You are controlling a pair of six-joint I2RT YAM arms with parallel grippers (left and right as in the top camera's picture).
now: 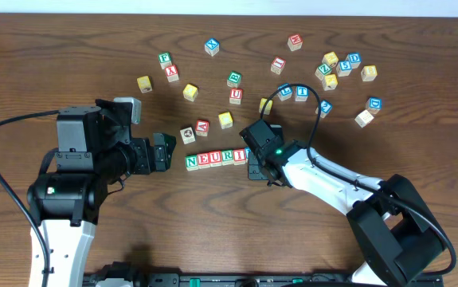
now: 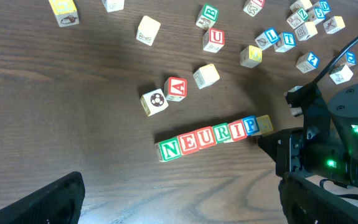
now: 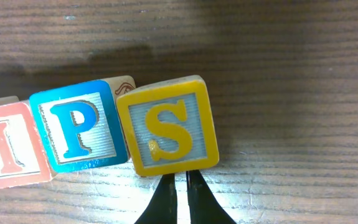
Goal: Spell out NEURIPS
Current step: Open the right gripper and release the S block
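"Where is the S block [image 3: 169, 127]?"

"On the table [image 3: 291, 62], at the end of the row of blocks [image 2: 207, 138], touching the P block [image 3: 79, 132]."

"And the right gripper [image 3: 180, 186]?"

"Fingers pressed together, holding nothing, with the tips right at the S block's near edge."

"The left gripper [image 1: 170, 151]?"

"Fingers spread apart, empty, near the row's N end."

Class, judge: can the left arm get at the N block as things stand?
Likely yes: the left gripper sits open beside the N block, bare table between; only the E touches its far side.
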